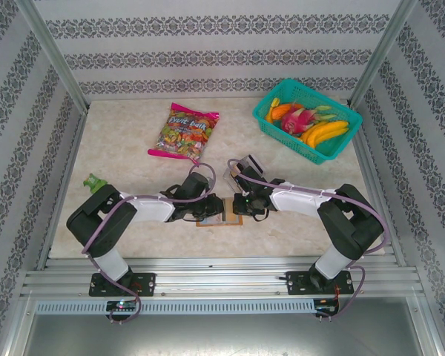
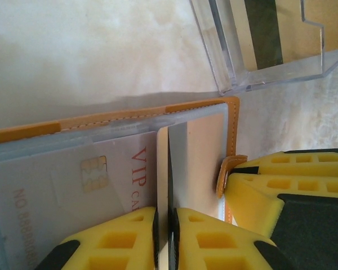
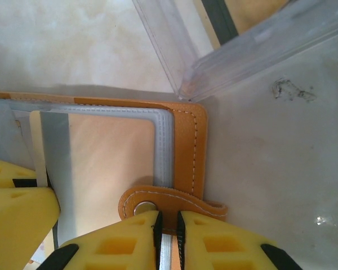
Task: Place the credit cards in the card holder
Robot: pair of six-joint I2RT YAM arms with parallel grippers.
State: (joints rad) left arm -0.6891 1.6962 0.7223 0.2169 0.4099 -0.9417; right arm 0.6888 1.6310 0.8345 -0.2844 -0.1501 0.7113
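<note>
While the top view half-hides the card holder (image 1: 221,221) under both arms (image 1: 163,209) at lower centre, the wrist views show the left gripper (image 2: 164,219) pinching a credit card (image 2: 162,169) edge-on and the right gripper (image 3: 168,225) clamping its snap-tab edge. A clear tray (image 2: 281,73) lies upper right.

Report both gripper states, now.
Left gripper: closed on a credit card, held edge-on.
Right gripper: closed on the card holder at its edge.

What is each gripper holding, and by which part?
Left gripper pinches a credit card by its near edge; right gripper pinches the card holder at its edge beside the snap tab.
</note>
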